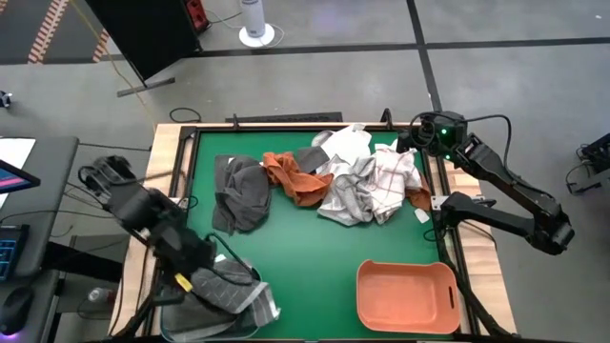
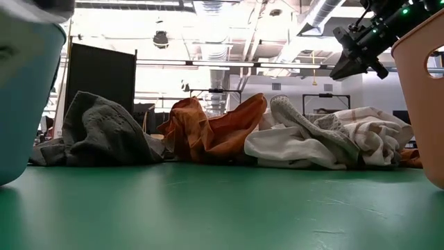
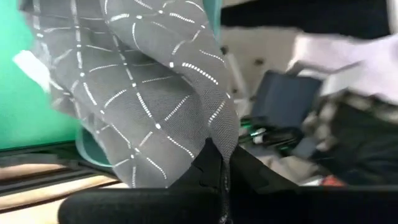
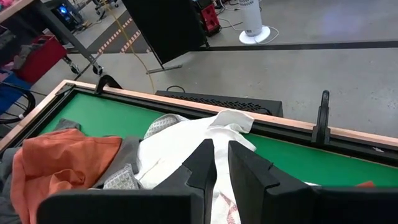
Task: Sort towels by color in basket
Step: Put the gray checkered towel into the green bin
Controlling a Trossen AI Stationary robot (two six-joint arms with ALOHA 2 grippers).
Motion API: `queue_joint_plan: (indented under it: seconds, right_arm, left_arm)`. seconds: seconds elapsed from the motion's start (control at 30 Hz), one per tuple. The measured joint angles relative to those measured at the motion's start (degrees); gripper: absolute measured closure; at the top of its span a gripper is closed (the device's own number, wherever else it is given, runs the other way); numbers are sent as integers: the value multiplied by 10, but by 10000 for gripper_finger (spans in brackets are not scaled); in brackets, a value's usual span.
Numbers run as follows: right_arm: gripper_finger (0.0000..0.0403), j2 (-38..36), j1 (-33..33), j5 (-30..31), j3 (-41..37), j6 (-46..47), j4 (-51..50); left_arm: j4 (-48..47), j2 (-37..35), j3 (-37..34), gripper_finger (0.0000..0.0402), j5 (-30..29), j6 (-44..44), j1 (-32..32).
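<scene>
My left gripper (image 1: 202,273) is over the near left corner, shut on a dark grey towel (image 3: 143,93) with thin light check lines. The towel spreads over the teal basket (image 1: 181,322) there. The other towels lie heaped across the far half of the green mat: a dark grey one (image 1: 240,193), a rust orange one (image 1: 291,177), and white, light grey and checked ones (image 1: 372,181). My right gripper (image 4: 221,163) hangs in the air above the heap's far right end. Only a narrow gap shows between its fingers, with nothing in it. My left gripper pinches the dark grey towel between its two fingers at a bunched fold (image 3: 214,144). The fingers slant down at it. The cloth fans out from the fingertips and lies slack over the teal basket (image 3: 93,154).
An orange basket (image 1: 405,295) stands at the near right on the green mat (image 1: 315,257). A raised black rim (image 1: 181,143) runs round the green mat. A desk with a keyboard (image 1: 10,252) stands left of the table.
</scene>
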Motion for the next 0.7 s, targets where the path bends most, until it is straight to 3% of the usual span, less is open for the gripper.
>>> queue_joint_plan:
  seconds: [0.13,0.23,0.37,0.6,0.7]
  right_arm:
    - [327,0,2,-2,0,0,0]
    - [327,0,7,-14,0,0,3]
    - [327,0,22,-46,0,-6,7]
    - [327,0,54,-118,0,-37,8]
    - [327,0,65,-120,0,-64,6]
  left_arm:
    - [-18,53,-1,401,0,59,6]
    - [6,83,-21,401,-5,44,18]
    - [124,94,-89,401,-18,-68,28]
    - [364,74,-224,401,-90,-287,-3]
    - [400,74,-272,401,-105,-379,-20]
